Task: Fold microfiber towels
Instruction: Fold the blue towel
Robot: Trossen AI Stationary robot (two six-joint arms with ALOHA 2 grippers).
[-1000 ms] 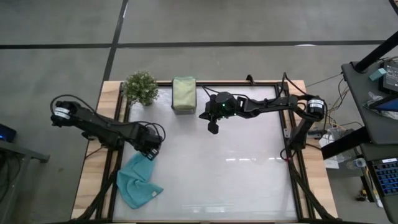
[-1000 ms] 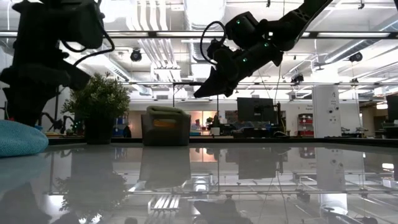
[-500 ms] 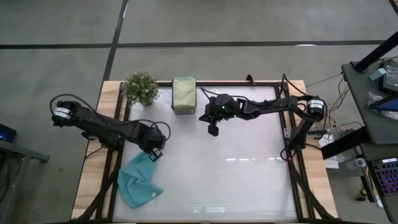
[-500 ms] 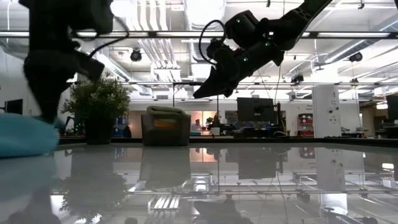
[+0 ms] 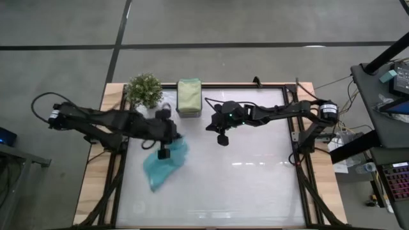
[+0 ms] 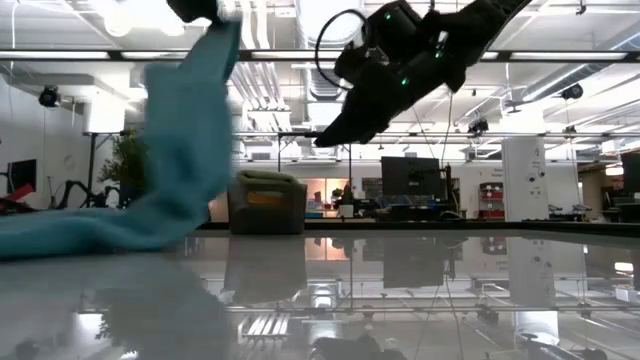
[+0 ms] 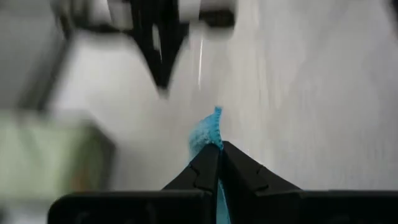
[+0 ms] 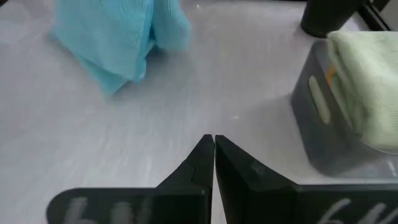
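Where the left hand hangs over the surface, at about nine o'clock from centre, we find it clamped on one corner of a light blue towel. The left wrist view confirms this: the fingers meet with blue cloth pinched between them. In the low view the towel hangs from that lifted corner while its lower part trails on the surface, towards seven o'clock in the high view. We judge the corner is held high so the cloth can fall open and be laid flat before any fold; the folding itself is not yet begun.

The right hand hovers above the surface at roughly twelve o'clock, fingers closed on nothing, as its own wrist view shows. We judge that it waits clear of the cloth.

A sage green towel, already folded, rests on a small dark grey box at the eleven o'clock edge, just beside a potted plant. That placement suggests a stack for finished towels.

Risk noted: a single-corner grip may let the cloth twist or bunch when lowered.
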